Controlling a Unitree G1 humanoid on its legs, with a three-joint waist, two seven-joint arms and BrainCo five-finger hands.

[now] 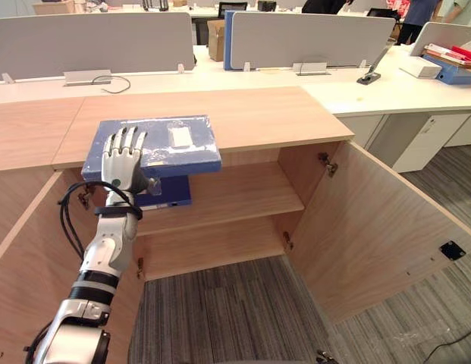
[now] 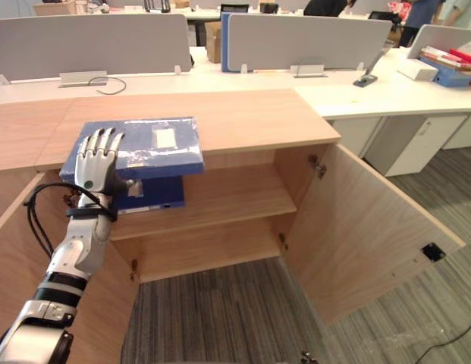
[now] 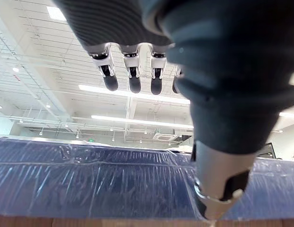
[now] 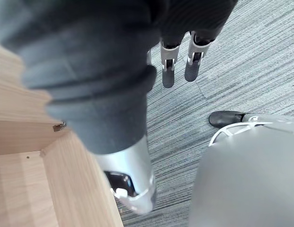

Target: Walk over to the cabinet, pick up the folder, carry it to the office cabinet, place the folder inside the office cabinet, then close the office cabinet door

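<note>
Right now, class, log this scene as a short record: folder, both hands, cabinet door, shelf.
folder: blue, flat on the cabinet top, overhanging its front edge
left hand: open, fingers straight over the folder
right hand: open, hanging above carpet
door: swung wide open
shelf: one, midway up inside

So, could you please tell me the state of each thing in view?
folder: lying flat on the cabinet top, overhanging its front edge.
right cabinet door: open.
left hand: open, fingers straight over the folder.
right hand: open, empty, hanging over the floor.
</note>
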